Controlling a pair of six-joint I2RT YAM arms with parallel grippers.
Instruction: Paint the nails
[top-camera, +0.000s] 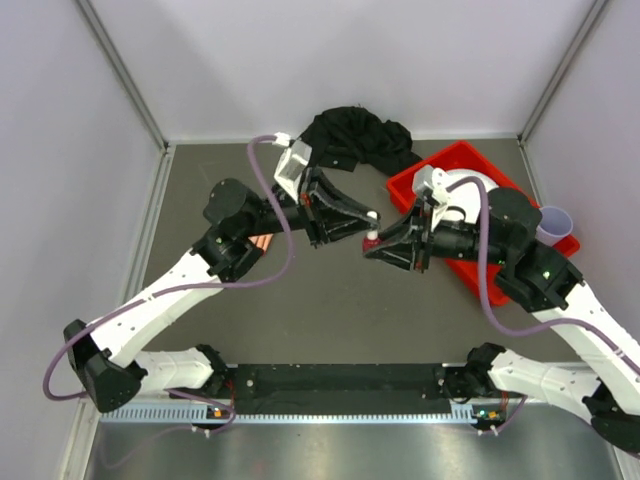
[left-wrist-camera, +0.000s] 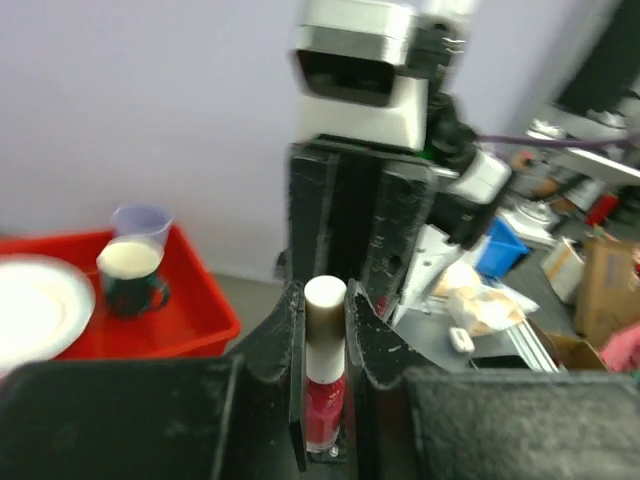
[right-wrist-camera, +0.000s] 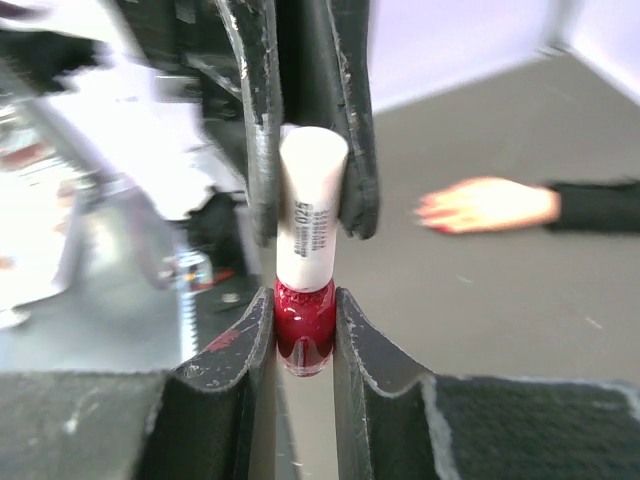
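Peach hand (right-wrist-camera: 490, 205) on the tabletop (right-wrist-camera: 500, 330), nails (right-wrist-camera: 432, 212) blurred, reddish. Left end effector (left-wrist-camera: 325, 310) pinches the cap (right-wrist-camera: 310, 200), right end effector (right-wrist-camera: 305, 330) the bottle (right-wrist-camera: 303, 325).

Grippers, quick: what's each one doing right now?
Left gripper: closed on the white cap.
Right gripper: closed on the red polish bottle, below that cap.
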